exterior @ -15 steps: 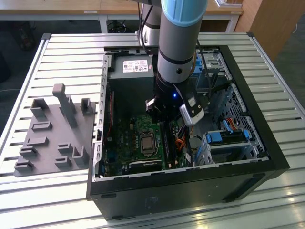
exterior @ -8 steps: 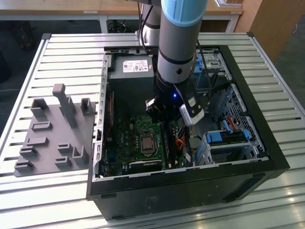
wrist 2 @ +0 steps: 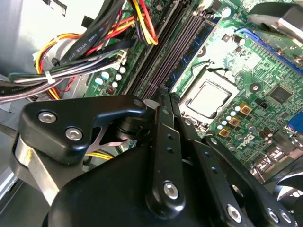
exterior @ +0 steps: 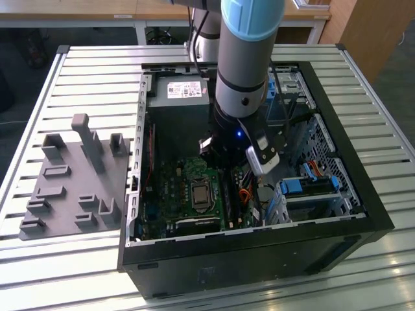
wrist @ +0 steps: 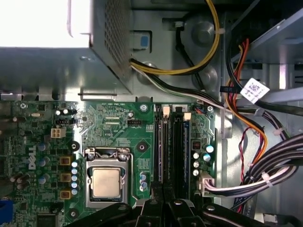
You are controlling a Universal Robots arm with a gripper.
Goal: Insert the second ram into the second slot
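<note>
Since the tool hangs low inside the open case with its black metal fingers clenched together right over the slot bank, I'd call this the seating step. The second ram, a thin flat blue board, looks to be standing in one of the long dark slots, though I can't tell if it's fully home. Finishing calls for even, straight-down pressure. Glossy green motherboard, with bundled rubbery cables close beside it.

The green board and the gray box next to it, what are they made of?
The green board looks like glossy coated circuit board, dotted with tiny soldered parts. The gray box seems to be bare sheet metal: dull silver, with a grid of punched holes.
</note>
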